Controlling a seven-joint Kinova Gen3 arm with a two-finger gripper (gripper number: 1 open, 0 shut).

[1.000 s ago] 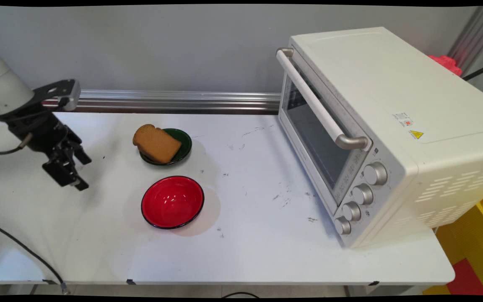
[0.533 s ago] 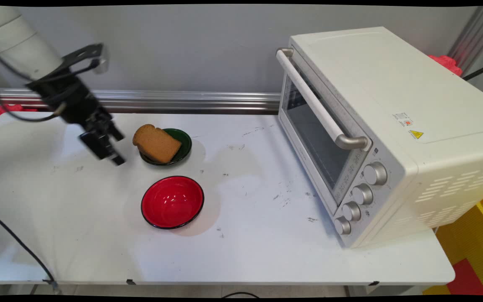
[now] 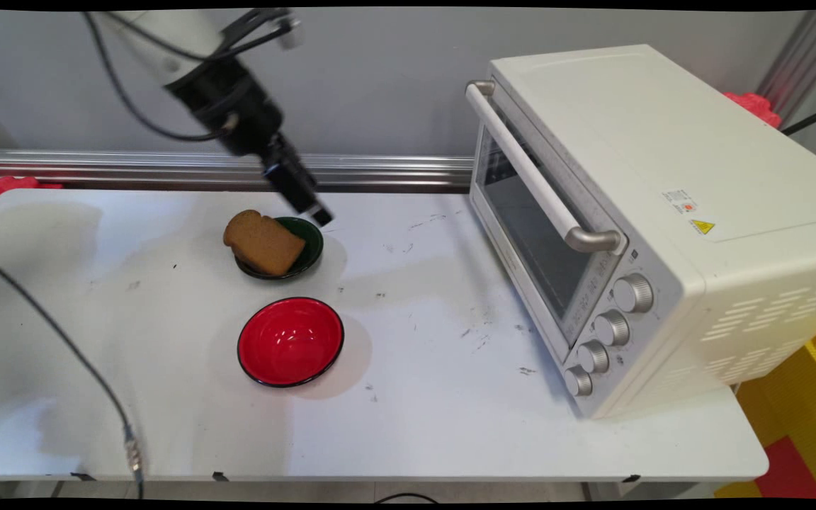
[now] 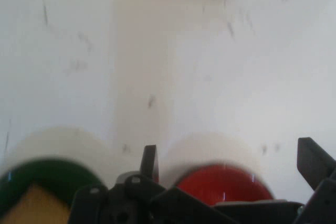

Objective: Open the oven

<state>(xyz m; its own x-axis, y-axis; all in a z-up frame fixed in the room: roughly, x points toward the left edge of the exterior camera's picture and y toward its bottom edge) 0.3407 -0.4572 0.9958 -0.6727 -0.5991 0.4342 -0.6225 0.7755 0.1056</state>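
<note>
Above green plate (image 3: 312, 241) with bread (image 3: 263, 243), tool (image 3: 309, 205) spread wide, red bowl (image 3: 290, 341) nearby, oven (image 3: 663, 227) right

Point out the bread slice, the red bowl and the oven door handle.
bread slice (image 3: 264, 243), main view, middle of its brown face.
red bowl (image 3: 290, 341), main view, inside bottom.
oven door handle (image 3: 532, 170), main view, middle of the bar.

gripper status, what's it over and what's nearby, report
Black two-finger gripper open, holding nothing, raised above the table near the small green dish. Brown bread slice rests on that dish. Red bowl nearer the camera; white toaster oven at right, door shut.
</note>
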